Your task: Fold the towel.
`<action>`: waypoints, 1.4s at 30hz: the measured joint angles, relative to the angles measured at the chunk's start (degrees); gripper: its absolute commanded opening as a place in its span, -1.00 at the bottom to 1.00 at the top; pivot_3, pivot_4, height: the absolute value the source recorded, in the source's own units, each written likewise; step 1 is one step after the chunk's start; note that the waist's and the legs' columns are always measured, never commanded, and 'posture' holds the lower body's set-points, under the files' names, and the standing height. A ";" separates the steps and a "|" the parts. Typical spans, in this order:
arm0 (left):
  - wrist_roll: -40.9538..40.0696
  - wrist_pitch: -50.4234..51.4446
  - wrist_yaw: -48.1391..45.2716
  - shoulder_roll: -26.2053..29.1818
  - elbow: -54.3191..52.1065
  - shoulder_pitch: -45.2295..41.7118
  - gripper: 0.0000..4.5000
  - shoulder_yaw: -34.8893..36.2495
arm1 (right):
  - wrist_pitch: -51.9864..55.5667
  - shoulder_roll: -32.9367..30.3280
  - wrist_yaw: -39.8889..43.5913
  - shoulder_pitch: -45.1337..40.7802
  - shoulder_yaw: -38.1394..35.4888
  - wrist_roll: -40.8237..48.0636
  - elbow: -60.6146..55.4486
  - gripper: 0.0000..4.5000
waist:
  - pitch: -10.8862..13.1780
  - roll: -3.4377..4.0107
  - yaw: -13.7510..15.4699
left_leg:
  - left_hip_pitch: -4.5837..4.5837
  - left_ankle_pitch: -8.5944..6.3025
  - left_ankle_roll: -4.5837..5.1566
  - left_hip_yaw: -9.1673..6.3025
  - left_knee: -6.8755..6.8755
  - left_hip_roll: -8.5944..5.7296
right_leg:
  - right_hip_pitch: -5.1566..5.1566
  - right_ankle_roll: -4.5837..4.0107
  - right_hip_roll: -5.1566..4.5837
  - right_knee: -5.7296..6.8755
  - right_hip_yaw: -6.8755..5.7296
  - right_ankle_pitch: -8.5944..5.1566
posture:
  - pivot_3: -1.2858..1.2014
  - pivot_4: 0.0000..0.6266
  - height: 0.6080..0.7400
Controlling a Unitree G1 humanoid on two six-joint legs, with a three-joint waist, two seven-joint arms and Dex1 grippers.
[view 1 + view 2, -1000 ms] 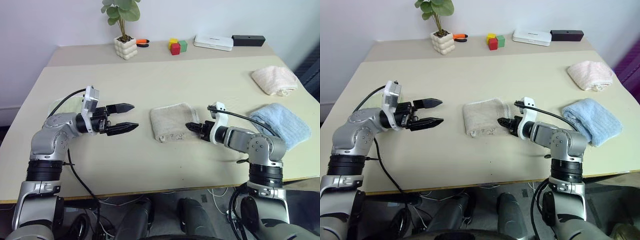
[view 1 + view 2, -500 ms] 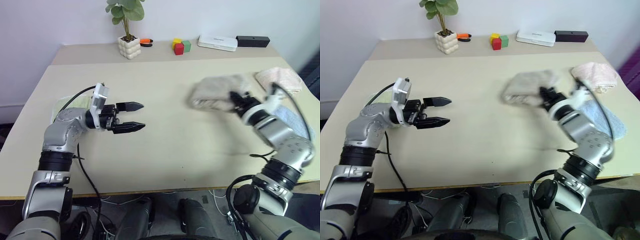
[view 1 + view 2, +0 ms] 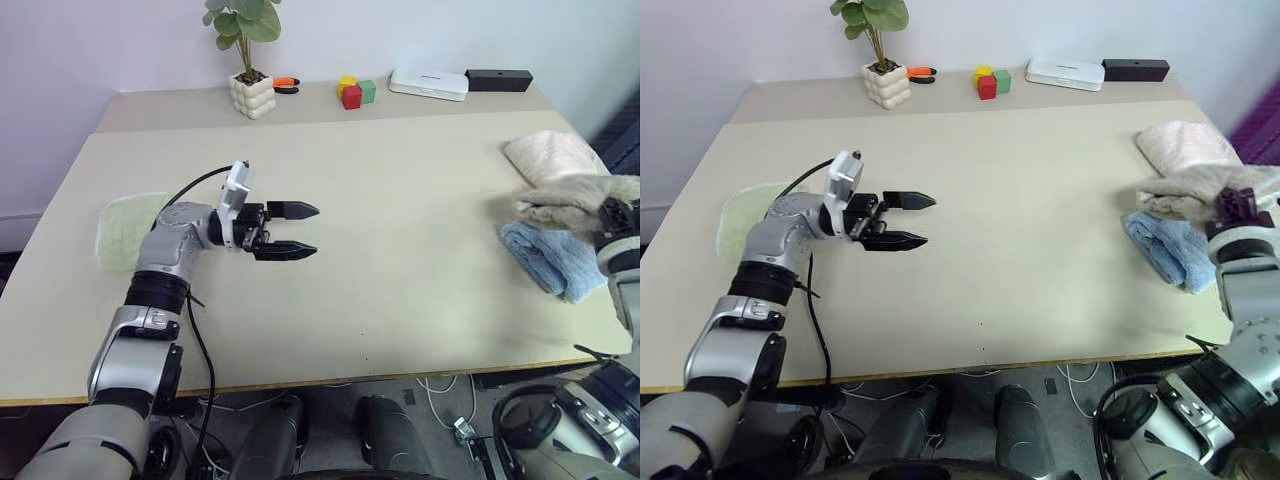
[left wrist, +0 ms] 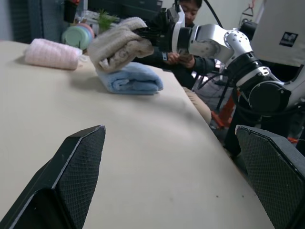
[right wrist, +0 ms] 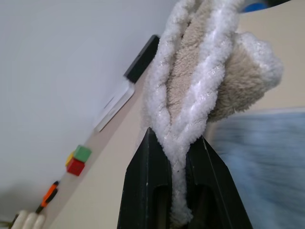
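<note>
The towel (image 3: pixel 563 192), beige-tan and folded into a thick bundle, hangs in the air at the far right of the table, just above a blue towel (image 3: pixel 548 258). My right gripper (image 3: pixel 1236 204) is shut on its white corded edge, and the right wrist view shows the towel (image 5: pixel 205 81) pinched between the two black fingers (image 5: pixel 148 181). My left gripper (image 3: pixel 306 229) stands open over the bare table left of centre, pointing right, with nothing between its fingers. In the left wrist view the towel (image 4: pixel 116 42) shows far ahead over the blue one.
A pinkish-cream towel (image 3: pixel 548 153) lies at the far right behind the blue one. A pale green towel (image 3: pixel 125 225) lies at the left edge. Along the back stand a potted plant (image 3: pixel 250 95), coloured blocks (image 3: pixel 355 93), a white box (image 3: pixel 428 84) and a black box (image 3: pixel 498 80). A person (image 4: pixel 187 52) sits beyond the table.
My right gripper has carried the towel from the table's middle up and to the far right, over the blue towel. The left gripper moved a little to the right, still open.
</note>
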 measured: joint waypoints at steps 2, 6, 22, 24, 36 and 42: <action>0.28 -1.51 0.63 -1.02 1.35 -1.00 1.00 0.29 | -1.14 0.02 0.36 2.95 0.26 1.12 -0.64 -0.98 | -0.01 0.00 0.05 | 0.00 0.00 0.00 0.00 0.01 0.00 | 0.01 0.00 0.00 0.00 0.00 0.00 | 0.03 -0.52 1.00; 1.09 -3.24 1.65 -2.27 2.67 -1.73 1.00 0.37 | -3.12 -0.15 2.04 6.59 1.34 1.88 1.89 -0.98 | -0.01 -0.01 0.04 | 0.02 0.00 0.02 0.02 0.04 0.00 | 0.05 0.01 0.01 0.00 0.00 0.00 | 0.03 -0.52 1.00; 1.19 -4.51 4.67 -4.51 1.51 -1.25 1.00 1.46 | -5.10 -7.35 5.36 11.68 8.35 -2.21 8.76 0.12 | -0.02 0.02 0.13 | 0.02 0.00 0.02 0.03 0.08 0.00 | 0.06 0.01 0.02 0.01 0.00 0.00 | 0.03 -0.52 1.00; 1.18 -4.51 4.87 -4.87 1.06 -0.63 1.00 1.46 | -5.39 -8.63 4.90 11.95 9.11 -4.47 8.79 0.62 | -0.02 0.02 0.13 | 0.02 0.00 0.02 0.03 0.09 0.00 | 0.07 0.01 0.02 0.01 0.00 0.00 | 0.03 -0.52 1.00; 1.32 -5.04 7.31 -7.11 1.23 -0.28 1.00 1.58 | -9.14 -16.18 1.12 14.46 15.37 -22.56 8.80 0.97 | -0.02 0.03 0.21 | 0.02 0.00 0.02 0.05 0.13 -0.01 | 0.08 0.02 0.04 0.01 -0.01 0.00 | 0.03 -0.52 1.00; 1.53 -6.30 8.93 -5.95 1.19 0.16 1.00 2.31 | -23.43 -18.51 15.73 10.29 24.12 -28.54 2.23 0.97 | -0.03 0.06 -0.40 | 0.07 0.00 0.01 0.12 0.12 0.13 | 0.08 0.03 0.22 0.02 0.00 0.00 | 0.03 -0.52 1.00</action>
